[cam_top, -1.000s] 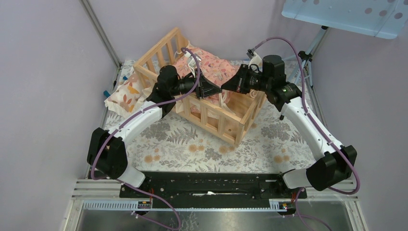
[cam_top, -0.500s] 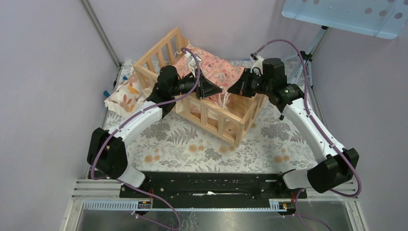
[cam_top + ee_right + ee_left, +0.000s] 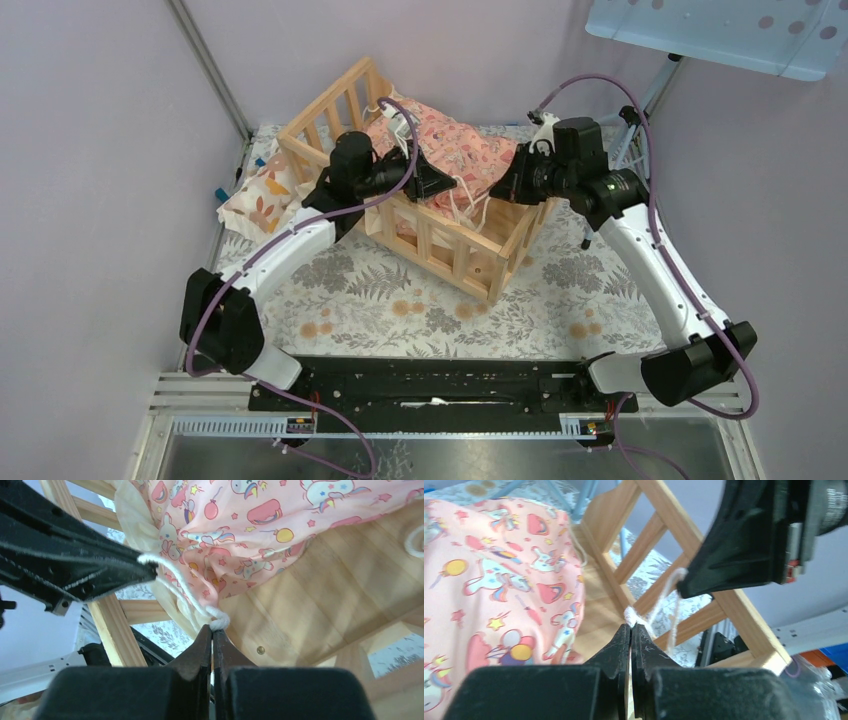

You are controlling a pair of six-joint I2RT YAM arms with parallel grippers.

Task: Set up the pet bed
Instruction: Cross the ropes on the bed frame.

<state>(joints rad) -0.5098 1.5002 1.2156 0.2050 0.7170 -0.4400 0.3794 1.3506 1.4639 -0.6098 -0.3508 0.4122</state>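
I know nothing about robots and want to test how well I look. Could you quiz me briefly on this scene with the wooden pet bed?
1. True or false: the leaf-print pillow lies inside the pet bed.
2. What are the left pincer and the right pincer both shut on? A) white cord B) a wooden slat C) the pillow
3. Fill in: the pink cushion sits ___ the pet bed.

Key: 1 false, the pillow lies outside the bed; 2 A; 3 inside.
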